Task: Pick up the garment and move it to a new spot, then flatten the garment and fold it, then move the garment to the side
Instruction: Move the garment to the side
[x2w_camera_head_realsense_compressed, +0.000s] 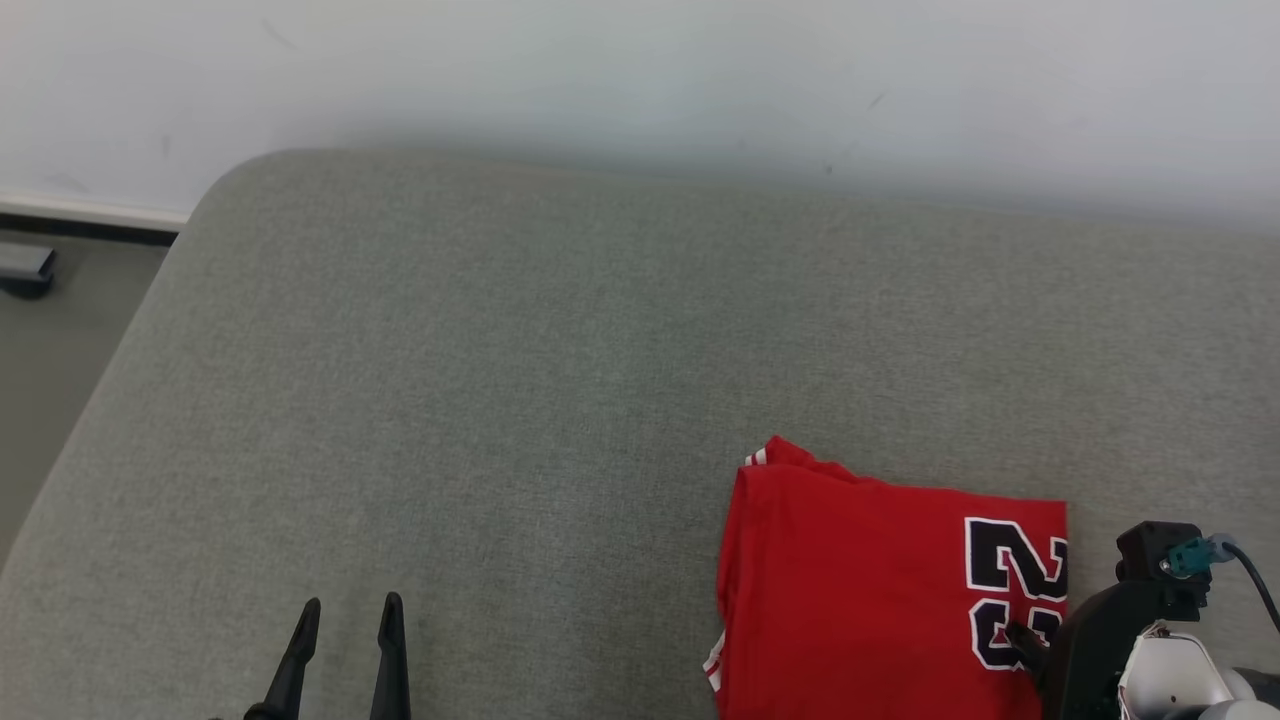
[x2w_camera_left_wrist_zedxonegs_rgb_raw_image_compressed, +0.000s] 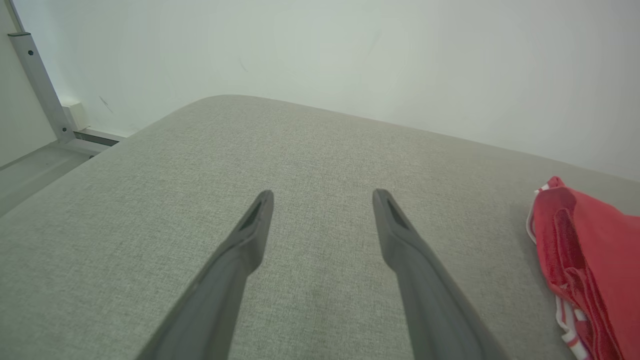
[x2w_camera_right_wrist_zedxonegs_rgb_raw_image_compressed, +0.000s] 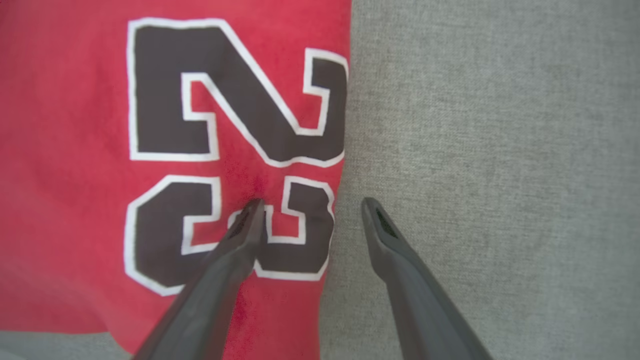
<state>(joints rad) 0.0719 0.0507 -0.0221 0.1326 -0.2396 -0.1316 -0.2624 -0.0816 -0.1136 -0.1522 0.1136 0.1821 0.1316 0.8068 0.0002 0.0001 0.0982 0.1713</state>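
The garment (x2w_camera_head_realsense_compressed: 870, 580) is a red jersey with a black, white-edged number, lying folded into a rectangle on the grey cushion (x2w_camera_head_realsense_compressed: 500, 350) at the lower right. My right gripper (x2w_camera_head_realsense_compressed: 1030, 645) is open and points down at the jersey's right edge. In the right wrist view, the right gripper (x2w_camera_right_wrist_zedxonegs_rgb_raw_image_compressed: 311, 204) has one finger over the printed number on the garment (x2w_camera_right_wrist_zedxonegs_rgb_raw_image_compressed: 75, 150) and the other over bare cushion. My left gripper (x2w_camera_head_realsense_compressed: 351, 602) is open at the lower left, well apart from the jersey. The left gripper (x2w_camera_left_wrist_zedxonegs_rgb_raw_image_compressed: 323, 194) holds nothing, with the garment (x2w_camera_left_wrist_zedxonegs_rgb_raw_image_compressed: 595, 250) off to its right.
The cushion's rounded left corner (x2w_camera_head_realsense_compressed: 230, 190) drops off to the floor (x2w_camera_head_realsense_compressed: 50, 380), where a dark object (x2w_camera_head_realsense_compressed: 25, 268) lies by the baseboard. A pale wall (x2w_camera_head_realsense_compressed: 640, 80) runs behind the cushion's far edge. Bare grey fabric spreads left and beyond the jersey.
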